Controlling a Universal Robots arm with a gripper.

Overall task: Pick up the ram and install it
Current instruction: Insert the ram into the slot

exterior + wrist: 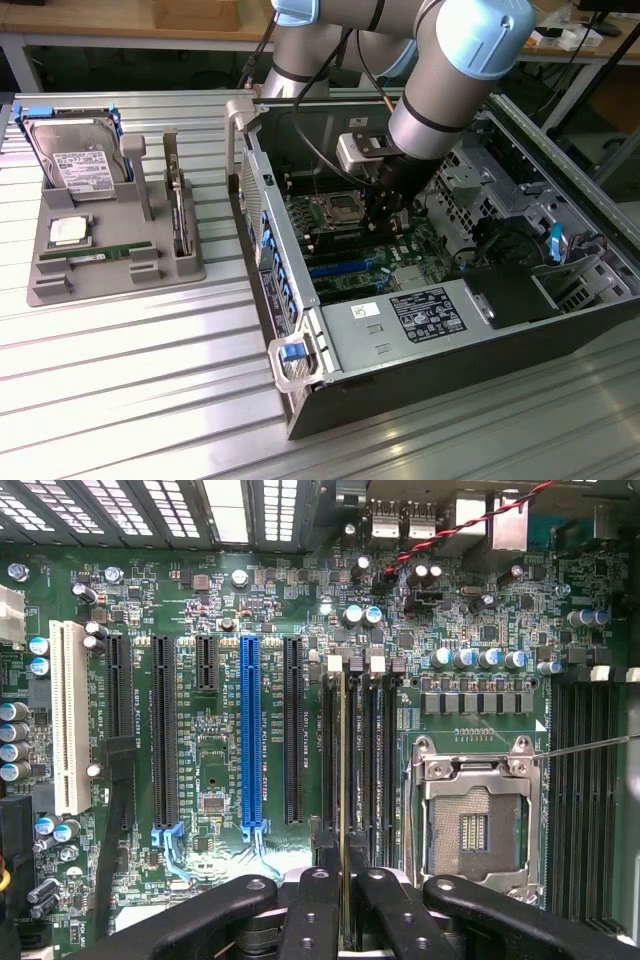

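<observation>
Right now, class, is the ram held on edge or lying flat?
On edge: the ram shows as a thin line between the closed jaws, running parallel to the memory slots.

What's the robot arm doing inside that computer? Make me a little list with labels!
place: inside the open computer case
gripper: shut on the ram
ram: seen edge-on, lined up along the memory slots
pushed into a slot: cannot tell
beside the slots: processor socket
outside the case, exterior view's left: grey tray with a hard drive and a processor chip
</observation>
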